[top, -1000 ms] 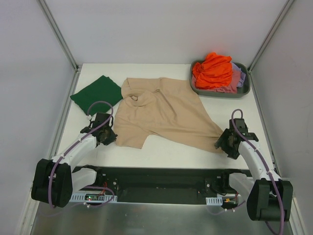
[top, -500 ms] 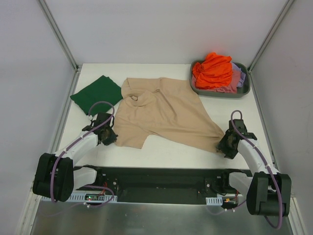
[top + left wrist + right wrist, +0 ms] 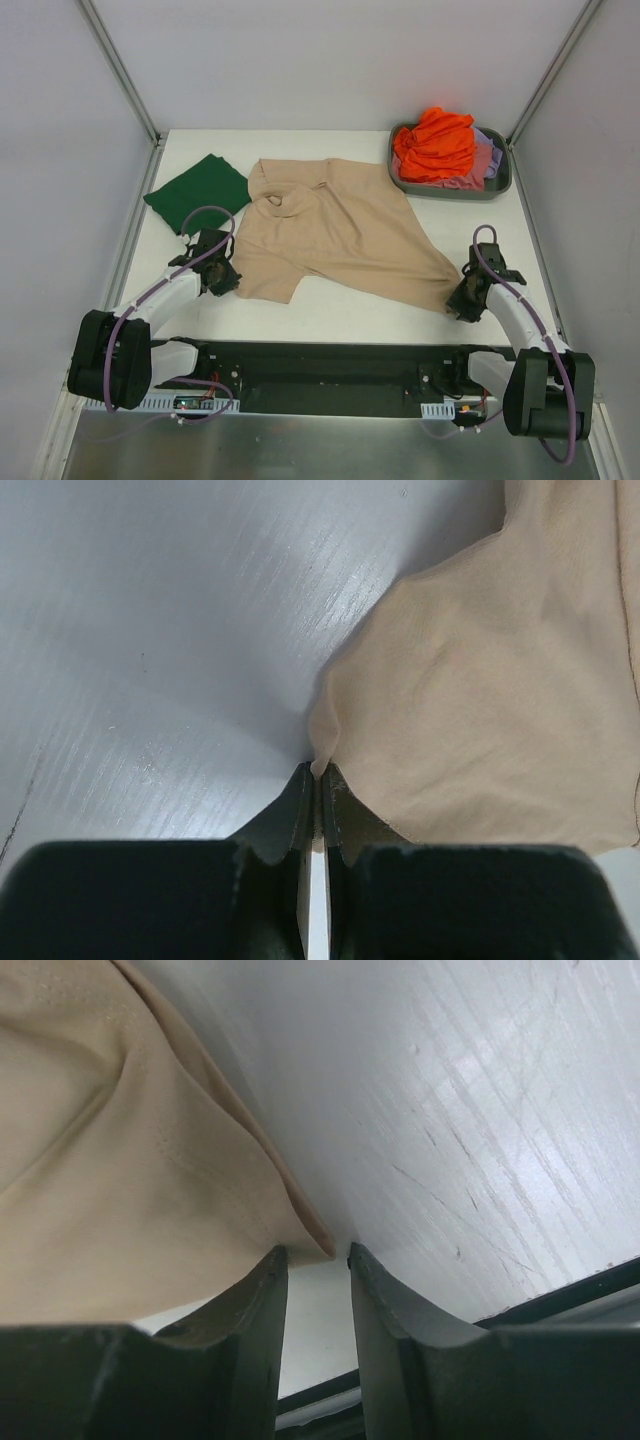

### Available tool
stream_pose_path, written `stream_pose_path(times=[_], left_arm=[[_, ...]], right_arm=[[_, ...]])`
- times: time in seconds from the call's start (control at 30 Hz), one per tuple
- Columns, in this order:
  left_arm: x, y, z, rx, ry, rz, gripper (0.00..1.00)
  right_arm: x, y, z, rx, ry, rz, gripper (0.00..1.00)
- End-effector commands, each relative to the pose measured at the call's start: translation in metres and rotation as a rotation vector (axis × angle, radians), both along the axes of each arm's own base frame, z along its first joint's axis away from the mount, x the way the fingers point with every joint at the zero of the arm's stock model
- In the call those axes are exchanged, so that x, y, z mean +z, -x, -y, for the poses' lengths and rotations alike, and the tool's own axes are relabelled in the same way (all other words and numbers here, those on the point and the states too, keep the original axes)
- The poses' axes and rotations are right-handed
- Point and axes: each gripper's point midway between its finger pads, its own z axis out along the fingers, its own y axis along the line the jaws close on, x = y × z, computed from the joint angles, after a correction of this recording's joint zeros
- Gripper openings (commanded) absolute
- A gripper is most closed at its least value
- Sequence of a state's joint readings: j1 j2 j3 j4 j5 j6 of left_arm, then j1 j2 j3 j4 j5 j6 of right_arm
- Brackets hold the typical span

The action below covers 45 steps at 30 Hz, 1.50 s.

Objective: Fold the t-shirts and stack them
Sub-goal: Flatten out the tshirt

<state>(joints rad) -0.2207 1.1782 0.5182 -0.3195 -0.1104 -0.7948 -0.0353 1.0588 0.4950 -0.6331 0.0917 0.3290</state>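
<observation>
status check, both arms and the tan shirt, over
Left gripper shut on beige t-shirt, near-left edge. Right gripper open, tips around its near-right corner, no pinch yet. Green t-shirt and grey tub far side, clear of both grippers.

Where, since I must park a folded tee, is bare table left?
Bare: the near strip of table between the beige t-shirt and the black rail; the right side between grey tub and right end effector. Crowded: far left, by the green t-shirt.
</observation>
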Motion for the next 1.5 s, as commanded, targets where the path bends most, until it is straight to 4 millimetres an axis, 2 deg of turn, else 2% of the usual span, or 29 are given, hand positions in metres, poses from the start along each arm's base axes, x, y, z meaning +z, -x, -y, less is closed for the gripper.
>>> stream_pose_path(times=[0.0,0.1,0.2,0.3,0.43,0.5,0.6,0.7,0.83,0.87,0.9,0.93,1.03,1.2,1.23,1.33,1.47], left_arm=[[-0.001,-0.001,-0.007,0.002,-0.039,-0.010,0.00],[0.000,-0.002,-0.007,0.002,-0.037,-0.006,0.00],[-0.001,-0.001,-0.008,0.005,-0.038,-0.009,0.00],[-0.001,-0.001,-0.008,0.004,-0.040,-0.010,0.00],[-0.001,0.000,-0.009,0.005,-0.048,-0.009,0.00],[-0.001,0.001,-0.010,0.006,-0.047,-0.006,0.00],[0.005,-0.001,-0.007,-0.007,-0.032,0.012,0.00],[0.025,-0.011,-0.001,-0.020,0.000,0.082,0.00],[0.083,-0.029,0.012,-0.043,0.084,0.273,0.00],[0.102,-0.034,0.015,-0.046,0.101,0.330,0.00],[0.125,-0.037,0.016,-0.048,0.115,0.395,0.00],[0.147,-0.040,0.016,-0.048,0.126,0.457,0.00],[0.226,-0.042,0.015,-0.055,0.155,0.665,0.00],[0.351,-0.028,-0.003,-0.024,0.114,0.945,0.00],[0.382,-0.022,-0.008,-0.017,0.103,1.010,0.00],[0.439,-0.012,-0.011,-0.044,0.079,1.109,0.00],[0.497,-0.001,-0.018,-0.054,0.036,1.192,0.00]], right_arm=[[-0.008,-0.017,-0.022,-0.002,-0.128,0.051,0.31],[-0.007,-0.020,-0.028,0.010,-0.162,0.066,0.28],[-0.007,-0.020,-0.023,0.006,-0.134,0.073,0.24],[-0.006,-0.024,-0.023,0.019,-0.129,0.093,0.17],[0.002,-0.036,-0.024,0.055,-0.133,0.152,0.01],[0.008,-0.042,-0.024,0.076,-0.131,0.195,0.01],[0.025,-0.051,-0.023,0.115,-0.110,0.283,0.00],[0.058,-0.063,-0.021,0.137,-0.084,0.435,0.00],[0.120,-0.075,-0.021,0.131,-0.068,0.665,0.00],[0.142,-0.078,-0.021,0.120,-0.070,0.722,0.00],[0.153,-0.077,-0.021,0.114,-0.074,0.745,0.00],[0.174,-0.078,-0.021,0.118,-0.067,0.788,0.00],[0.221,-0.081,-0.012,0.106,-0.011,0.871,0.00],[0.304,-0.077,-0.012,0.119,0.009,1.033,0.00],[0.322,-0.075,-0.012,0.117,0.015,1.068,0.00],[0.375,-0.066,-0.012,0.127,0.030,1.166,0.00],[0.432,-0.046,-0.017,0.147,0.027,1.292,0.00]])
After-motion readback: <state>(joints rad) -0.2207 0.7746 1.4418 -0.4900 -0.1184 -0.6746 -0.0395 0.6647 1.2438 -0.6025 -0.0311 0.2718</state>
